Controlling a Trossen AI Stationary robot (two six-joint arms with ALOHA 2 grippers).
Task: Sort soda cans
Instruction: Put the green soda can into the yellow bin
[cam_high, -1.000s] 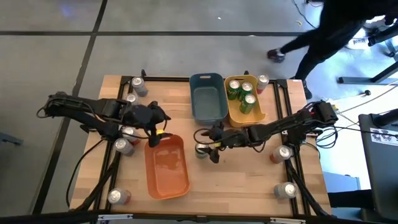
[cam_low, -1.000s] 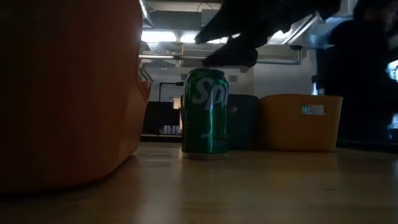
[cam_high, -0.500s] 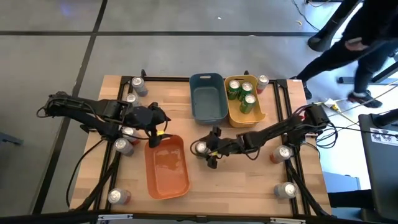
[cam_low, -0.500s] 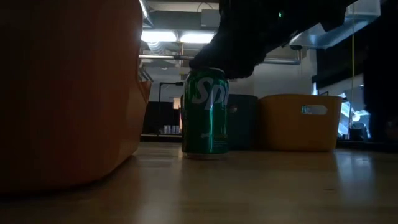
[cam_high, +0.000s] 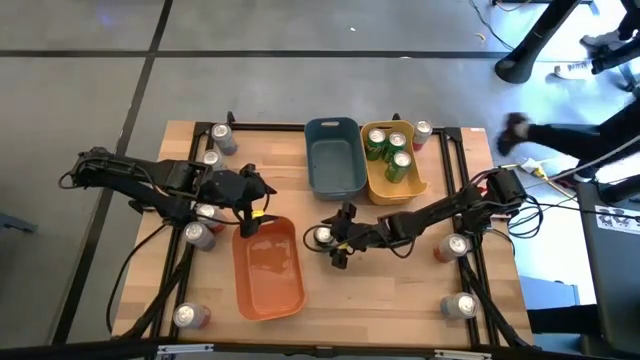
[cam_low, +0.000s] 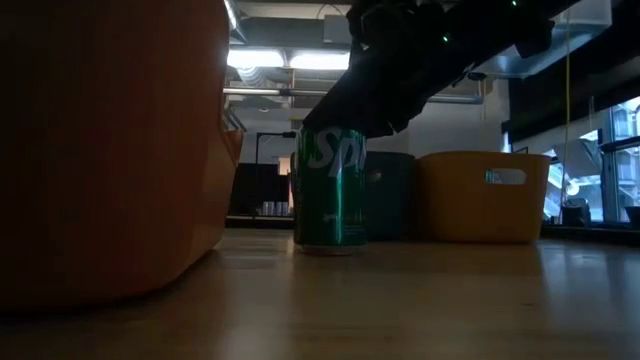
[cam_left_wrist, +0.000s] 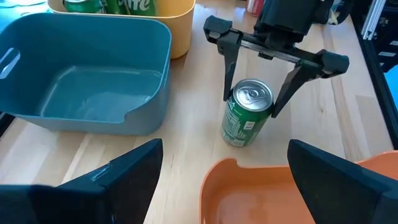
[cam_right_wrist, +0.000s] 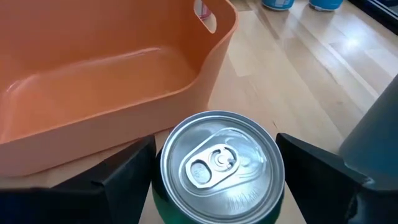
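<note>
On the pale wooden slatted table (cam_high: 400, 300) sit three plastic bins: an empty orange rectangular bin (cam_high: 268, 268), an empty blue-grey rectangular bin (cam_high: 334, 157) and, touching its side, a yellow rectangular bin (cam_high: 415, 185) holding three green cans. Just beside the orange bin's far corner stands an upright green aluminium soda can (cam_left_wrist: 245, 120) with a silver top. The right gripper (cam_left_wrist: 250, 102) hangs over it with its fingers spread wide, one on either side of the can's top, not yet squeezing it. The left gripper (cam_high: 256, 210) hovers wide open and empty over the orange bin's far end. In the low view the gripper above the can is a dark mass, its fingers indistinct.
</note>
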